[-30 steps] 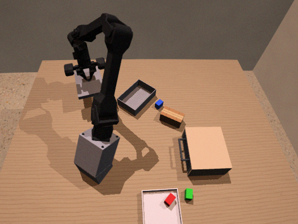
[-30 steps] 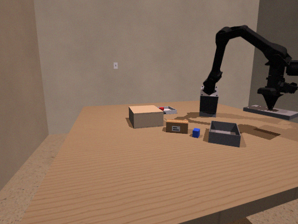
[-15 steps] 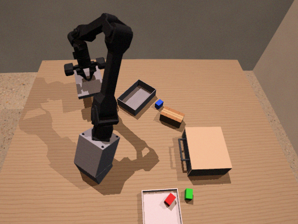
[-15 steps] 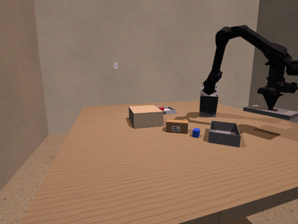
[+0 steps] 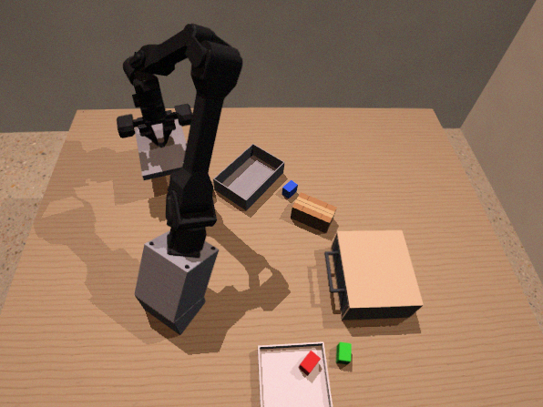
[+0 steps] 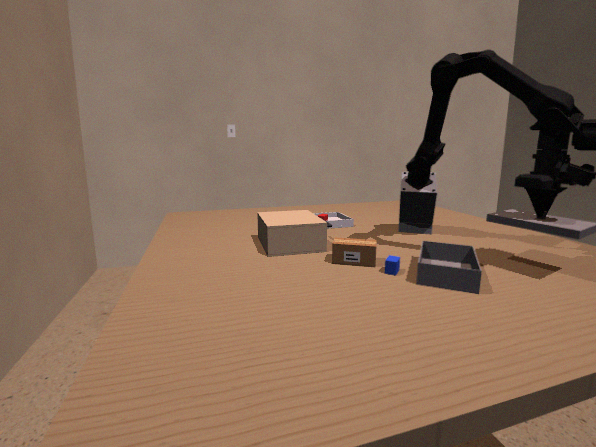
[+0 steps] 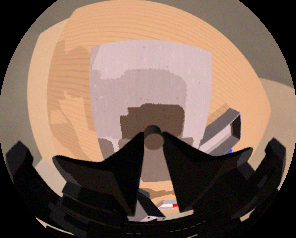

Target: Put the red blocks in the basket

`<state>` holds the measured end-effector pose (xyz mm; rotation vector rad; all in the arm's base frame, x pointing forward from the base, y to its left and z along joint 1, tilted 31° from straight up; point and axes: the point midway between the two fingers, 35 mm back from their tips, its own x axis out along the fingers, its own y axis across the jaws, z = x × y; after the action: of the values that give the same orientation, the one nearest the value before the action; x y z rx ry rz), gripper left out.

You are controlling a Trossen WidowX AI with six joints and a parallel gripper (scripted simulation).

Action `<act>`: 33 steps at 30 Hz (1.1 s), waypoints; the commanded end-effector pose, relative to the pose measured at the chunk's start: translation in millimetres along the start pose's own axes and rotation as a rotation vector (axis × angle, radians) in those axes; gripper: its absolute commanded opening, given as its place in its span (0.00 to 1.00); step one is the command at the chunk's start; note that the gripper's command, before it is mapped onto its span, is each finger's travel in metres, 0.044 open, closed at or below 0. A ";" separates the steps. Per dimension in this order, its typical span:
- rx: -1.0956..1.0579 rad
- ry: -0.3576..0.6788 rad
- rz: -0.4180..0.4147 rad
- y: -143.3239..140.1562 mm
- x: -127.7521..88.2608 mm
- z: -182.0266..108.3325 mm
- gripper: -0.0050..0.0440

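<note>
My gripper points down, shut on the round knob of the grey lid. The lid hangs above the table, left of the open dark box in the top view. No block shows in the box. A red block lies inside the shallow white basket at the near edge. The drawer unit is shut; its inside is hidden.
A blue block stands between the box and a brown carton. A green block lies just right of the basket. The drawer handle sticks out toward the arm's base.
</note>
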<state>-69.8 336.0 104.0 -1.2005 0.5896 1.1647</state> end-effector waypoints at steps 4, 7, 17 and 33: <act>0.004 -0.013 0.003 -0.5 -4.6 2.2 0.10; 0.004 -0.013 0.003 -0.5 -4.6 2.2 0.10; 0.004 -0.013 0.003 -0.5 -4.6 2.2 0.10; 0.351 -0.013 0.005 -81.5 -4.2 -10.4 0.10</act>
<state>-2.1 333.7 128.5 -0.9517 0.7332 1.0250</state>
